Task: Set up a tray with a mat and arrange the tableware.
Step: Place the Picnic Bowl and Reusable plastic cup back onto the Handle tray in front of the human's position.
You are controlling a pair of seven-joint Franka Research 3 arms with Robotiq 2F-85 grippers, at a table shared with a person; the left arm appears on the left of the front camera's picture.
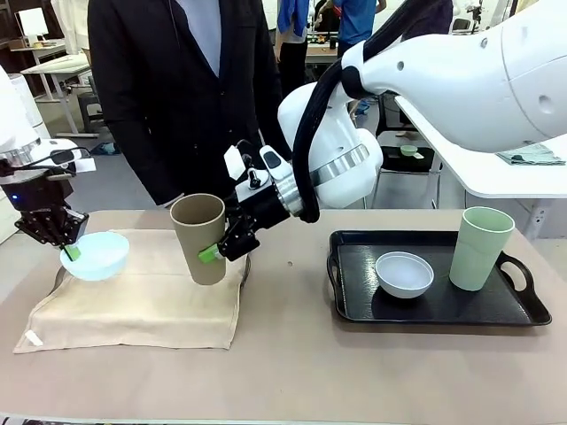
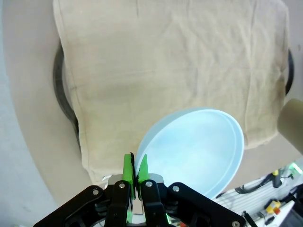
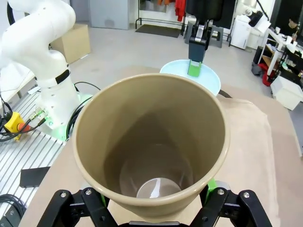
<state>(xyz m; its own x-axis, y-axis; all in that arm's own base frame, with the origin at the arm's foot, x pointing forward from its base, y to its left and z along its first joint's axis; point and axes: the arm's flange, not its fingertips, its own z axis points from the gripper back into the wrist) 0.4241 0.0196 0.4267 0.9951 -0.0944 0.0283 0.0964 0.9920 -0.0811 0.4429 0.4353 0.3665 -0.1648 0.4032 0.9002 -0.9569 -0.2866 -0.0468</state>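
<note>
A beige mat (image 1: 133, 297) lies draped over a dark tray whose rim (image 2: 61, 90) peeks out at the sides. My left gripper (image 1: 69, 252) is shut on the rim of the pale blue bowl (image 1: 96, 255), held low over the mat's left end; in the left wrist view its green fingers (image 2: 128, 171) pinch the bowl (image 2: 194, 151). My right gripper (image 1: 213, 253) reaches across and is shut on the tan-brown cup (image 1: 199, 237), tilted above the mat's right part. The cup (image 3: 151, 142) sits between the right gripper's (image 3: 156, 210) jaws.
A second black tray (image 1: 354, 305) at the right holds a white bowl (image 1: 404, 273) and a pale green cup (image 1: 479, 248). A person in a dark jacket (image 1: 168, 88) stands at the far side. Bare tabletop lies between the two trays and along the front.
</note>
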